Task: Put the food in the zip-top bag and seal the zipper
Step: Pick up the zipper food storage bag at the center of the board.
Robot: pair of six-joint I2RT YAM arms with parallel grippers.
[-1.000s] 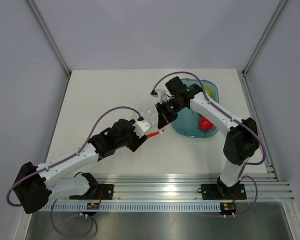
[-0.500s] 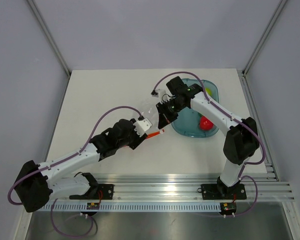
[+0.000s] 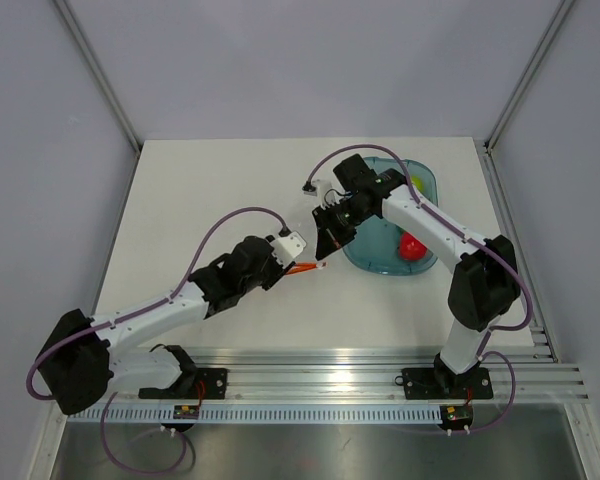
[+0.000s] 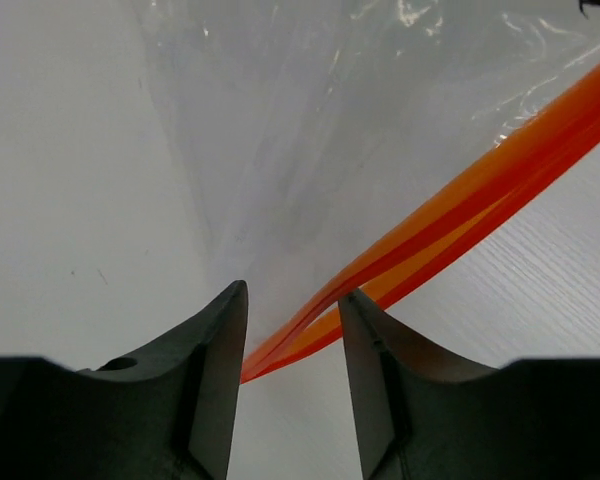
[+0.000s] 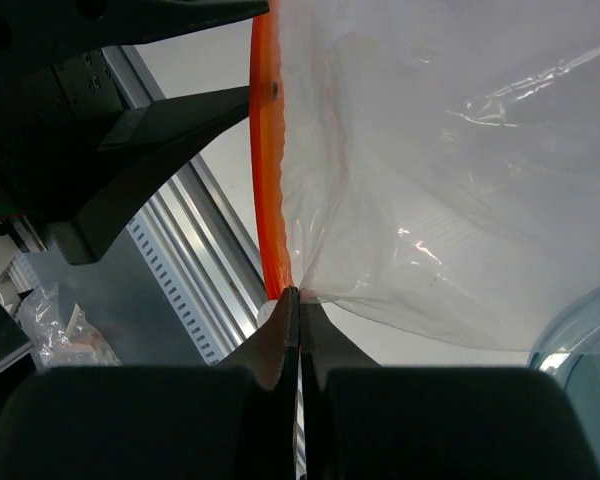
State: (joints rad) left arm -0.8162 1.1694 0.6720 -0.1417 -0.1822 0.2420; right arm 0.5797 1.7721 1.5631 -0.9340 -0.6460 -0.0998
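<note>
The clear zip-top bag (image 5: 450,170) hangs between my two grippers left of the tray, its orange zipper (image 3: 306,267) along the lower edge. My right gripper (image 5: 298,292) is shut on the bag's corner where the zipper (image 5: 268,150) ends. My left gripper (image 4: 294,292) is open. The other end of the zipper (image 4: 460,205) lies between its fingers and brushes the right one. From above, my left gripper (image 3: 283,266) is at the strip's left end and my right gripper (image 3: 326,248) at its right end. A red fruit (image 3: 410,247) and a green fruit (image 3: 417,185) lie in the tray.
The translucent teal oval tray (image 3: 380,240) stands right of the bag, under my right arm. An aluminium rail (image 3: 380,375) runs along the table's near edge. Grey walls close in the table's far, left and right sides.
My left gripper's jaws have narrowed around the zipper's end and its wrist has shifted slightly toward the table's far side. My right gripper stays shut on the bag and has hardly moved.
</note>
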